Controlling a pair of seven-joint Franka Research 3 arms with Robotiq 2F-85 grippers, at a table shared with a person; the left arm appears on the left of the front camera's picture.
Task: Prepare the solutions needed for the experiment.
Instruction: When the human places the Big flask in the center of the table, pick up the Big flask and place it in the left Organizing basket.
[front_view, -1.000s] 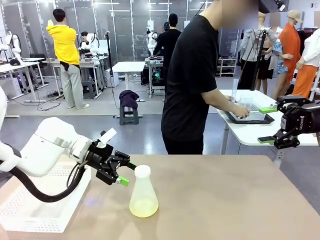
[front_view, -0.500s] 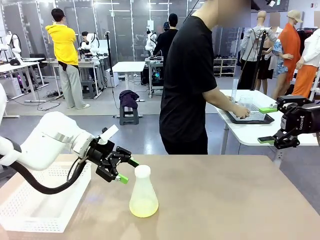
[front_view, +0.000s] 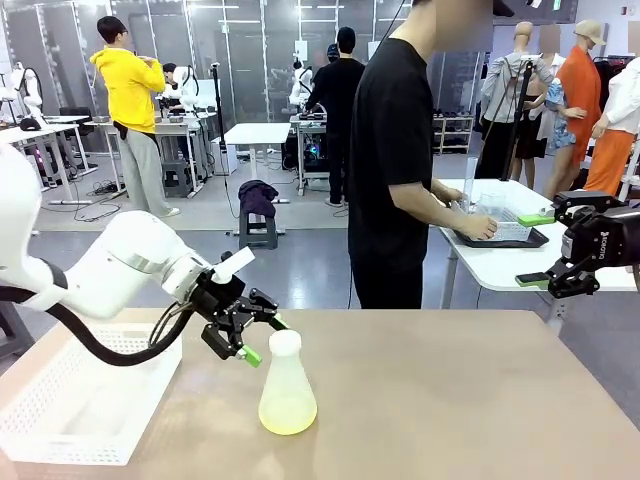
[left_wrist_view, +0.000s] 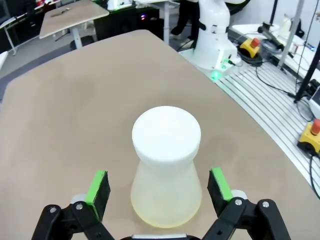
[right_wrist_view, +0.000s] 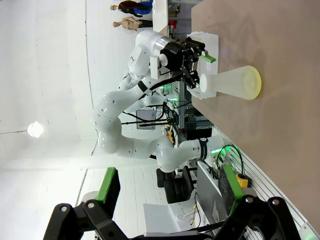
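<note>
A frosted-white conical flask (front_view: 287, 380) with a white cap stands on the tan table (front_view: 450, 400), left of the middle. A shallow layer of pale yellow-green solution (front_view: 287, 417) lies in its bottom. My left gripper (front_view: 265, 340) is open and hovers just left of the flask's neck. In the left wrist view the flask (left_wrist_view: 166, 160) sits ahead between the two green pads (left_wrist_view: 98, 189), with a gap on each side. The right gripper (front_view: 533, 250) hangs open and empty off the table's far right. From the right wrist view the flask (right_wrist_view: 227, 82) is seen far off, beyond the open right gripper (right_wrist_view: 169, 185).
A white perforated tray (front_view: 90, 405) sits at the table's left edge under my left arm. A person in black stands beyond the far edge, hands at a dark tray (front_view: 500, 238) on a white side table. The table's right half is bare.
My left arm has swung its open gripper up and to the right, closer to the flask's neck. The person has shifted slightly right. The right gripper has stayed put.
</note>
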